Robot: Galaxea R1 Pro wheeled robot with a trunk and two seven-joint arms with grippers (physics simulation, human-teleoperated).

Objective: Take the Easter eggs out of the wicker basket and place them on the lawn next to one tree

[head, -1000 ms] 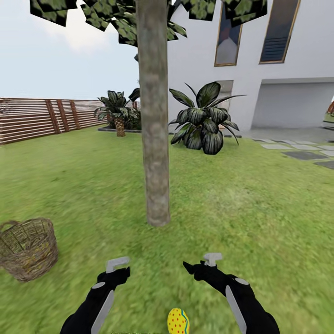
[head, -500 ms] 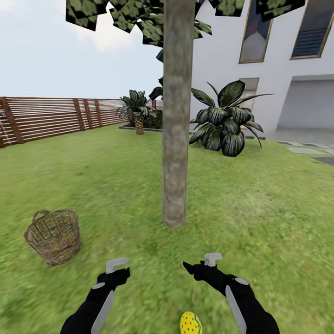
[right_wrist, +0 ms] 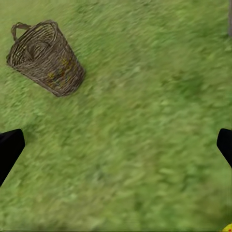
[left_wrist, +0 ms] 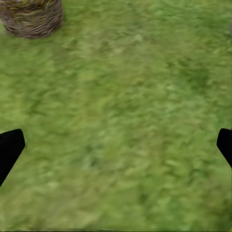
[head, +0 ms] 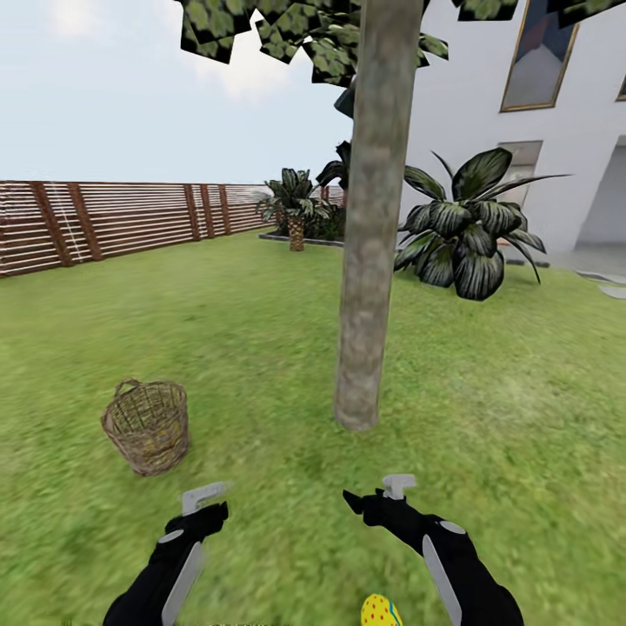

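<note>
The wicker basket [head: 148,426] stands upright on the lawn [head: 261,348], left of the tree [head: 369,261] with its thick grey-brown trunk. One yellow Easter egg [head: 380,611] with red dots lies on the grass at the head view's lower edge, between my arms. My left gripper [head: 209,506] hangs open over bare grass, nearer to me than the basket. My right gripper [head: 374,492] is open too, short of the trunk's base. The right wrist view has the basket [right_wrist: 46,58] tilted in frame, its contents unclear, and a sliver of the egg [right_wrist: 227,228].
A low broad-leaved dark plant [head: 469,235] grows behind the tree, with a white house wall [head: 469,104] beyond it. A brown slatted fence [head: 104,222] runs along the far left. Open grass lies all around the basket [left_wrist: 31,17] and the trunk.
The camera has swung left, so tree, basket and egg sit further right in the picture. Both grippers stay open and empty; the left arm sits slightly further left.
</note>
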